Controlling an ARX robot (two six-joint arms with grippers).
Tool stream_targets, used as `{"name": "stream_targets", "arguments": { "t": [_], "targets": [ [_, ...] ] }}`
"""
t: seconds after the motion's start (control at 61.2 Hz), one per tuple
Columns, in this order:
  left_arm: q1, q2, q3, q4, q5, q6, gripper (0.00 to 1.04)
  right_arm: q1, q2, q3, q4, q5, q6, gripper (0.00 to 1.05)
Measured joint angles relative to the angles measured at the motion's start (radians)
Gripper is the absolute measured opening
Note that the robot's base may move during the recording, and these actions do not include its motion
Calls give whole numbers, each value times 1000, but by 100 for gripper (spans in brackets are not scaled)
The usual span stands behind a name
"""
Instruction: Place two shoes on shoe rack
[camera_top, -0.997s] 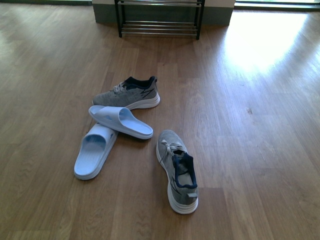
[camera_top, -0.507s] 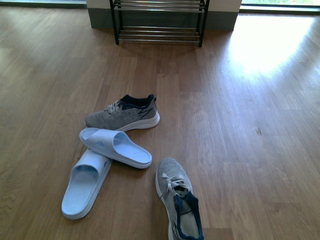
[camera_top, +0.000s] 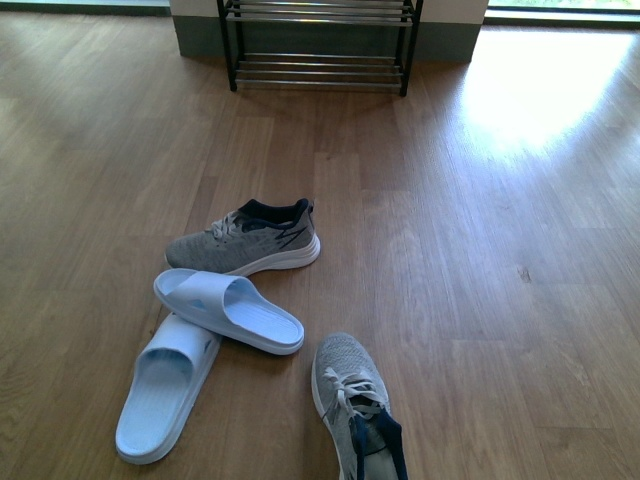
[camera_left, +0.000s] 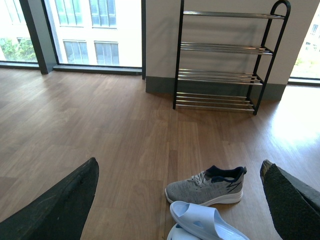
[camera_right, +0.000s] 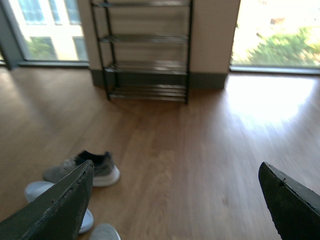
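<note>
Wood floor (camera_top: 480, 300) under far sneaker (camera_top: 245, 238), near sneaker (camera_top: 355, 400), flat slide (camera_top: 165, 388), overlapping slide (camera_top: 228, 310), shoe rack (camera_top: 320, 45).

Left tool (camera_left: 179, 162) and right tool (camera_right: 175, 164) — dark fingers of each wide apart, both aloft.

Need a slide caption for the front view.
Unsorted footwear: far sneaker, near sneaker, upper slide, lower slide on the floor; shoe rack beyond.

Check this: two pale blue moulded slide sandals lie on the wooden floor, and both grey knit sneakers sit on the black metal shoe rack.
No. The farther grey knit sneaker and the nearer sneaker also lie on the wooden floor, beside the pale blue slide sandals, not on the black metal shoe rack; the front view shows this.
</note>
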Motion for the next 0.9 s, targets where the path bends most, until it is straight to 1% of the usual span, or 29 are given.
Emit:
{"name": "stream_targets", "arguments": {
  "t": [0.016,0.033,0.082,0.131,0.229,0.278,0.294,0.311,0.343,0.474,0.539,0.654,0.768,0.899],
  "targets": [
    [0,0,0,0,0,0,95,8,34,5,-9,30,2,96],
    [0,0,0,0,0,0,95,8,52,7,-9,39,2,96],
    [0,0,0,0,0,0,95,1,144,13,4,32,5,96],
    [0,0,0,0,0,0,95,-13,262,19,55,7,4,96],
    [0,0,0,0,0,0,95,-32,525,40,215,-37,-13,96],
    [0,0,0,0,0,0,95,-40,719,56,354,-48,-42,96],
    [0,0,0,0,0,0,95,-41,738,58,366,-49,-47,96],
    [0,0,0,0,0,0,95,-45,827,71,426,-53,-53,96],
    [0,0,0,0,0,0,95,-45,943,90,493,-60,-66,96],
    [0,0,0,0,0,0,95,-37,1362,182,674,-81,-122,96],
    [0,0,0,0,0,0,95,-37,1546,230,711,-96,-139,96],
    [0,0,0,0,0,0,95,-47,1852,314,766,-90,-181,96],
    [0,0,0,0,0,0,95,-68,2081,387,790,-82,-218,96],
    [0,0,0,0,0,0,95,-93,2279,463,786,-86,-237,96]
  ]
}}
